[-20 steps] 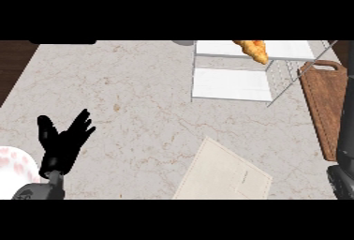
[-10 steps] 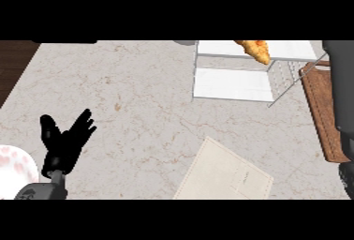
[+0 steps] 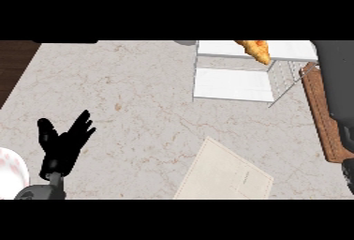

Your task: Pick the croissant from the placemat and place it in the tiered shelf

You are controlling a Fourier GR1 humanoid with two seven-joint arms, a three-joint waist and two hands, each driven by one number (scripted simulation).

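Observation:
The golden-brown croissant [image 3: 255,49] lies on the upper tier of the white tiered shelf [image 3: 231,85] at the back right of the counter. The beige placemat [image 3: 225,174] lies bare at the front, right of centre. My left hand [image 3: 62,146] rests open at the lower left with its fingers pointing up, far from both. Along the right edge my grey right forearm [image 3: 335,79] runs up past the shelf's right side. Its hand is beyond the top of the view.
A brown wooden cutting board [image 3: 320,117] lies along the right side, partly under my right forearm. A pink and white plate [image 3: 10,172] shows at the lower left corner. Dark wood [image 3: 14,65] borders the marble counter at the far left.
My right forearm has shifted slightly inward from the right edge, beside the shelf. The croissant stays on the upper tier. My left hand has not moved.

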